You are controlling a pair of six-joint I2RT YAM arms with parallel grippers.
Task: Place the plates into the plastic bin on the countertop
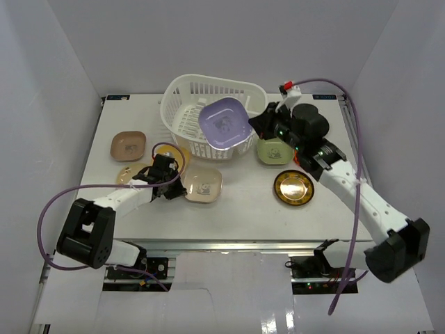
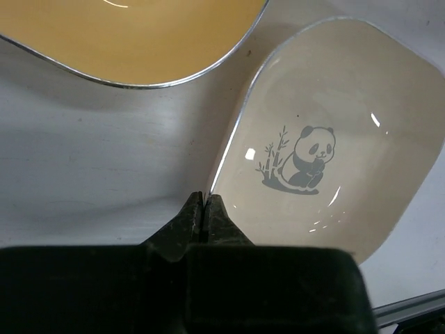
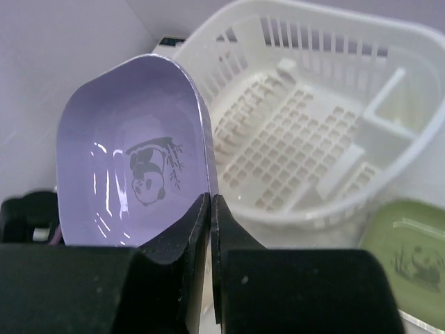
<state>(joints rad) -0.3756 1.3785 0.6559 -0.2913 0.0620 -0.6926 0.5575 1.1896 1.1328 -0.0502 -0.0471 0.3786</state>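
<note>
Step in hand: transfer of one plate into the bin, right arm. Right gripper [image 3: 211, 202] has its fingers clamped on the rim of the lavender rounded-square plate with a panda print [image 3: 132, 163]. The plate is held on edge, tilted, face toward the wrist camera. From above it hangs over the near-right part of the large white slotted plastic bin [image 1: 215, 89], well above rim level. Contact with the base: none. No other plate shows on the visible part of the perforated base.

Left gripper [image 2: 204, 203]: fingers pressed together at the near rim of the cream rounded-square panda plate [image 2: 334, 174], which lies on the matte white countertop [image 1: 243, 216]. The rim edge runs straight into the fingertip seam, so I read this as a pinch on that rim, plate not yet lifted. A yellow plate [image 2: 139, 35] sits just beside it, not touching.

Also on the counter: brown plate [image 1: 128, 145] at far left, green plate [image 1: 272, 150] just right of the bin, gold patterned round plate [image 1: 293, 186] nearer the arm bases.

Next move, as judged: the right arm lowers the lavender plate past the rim, lays it flatter toward the base, then parts its fingers and backs out. The raised dividers inside the bin could catch the plate edge. The left arm's lift of the cream plate should wait until the bin opening is free of the right arm.
</note>
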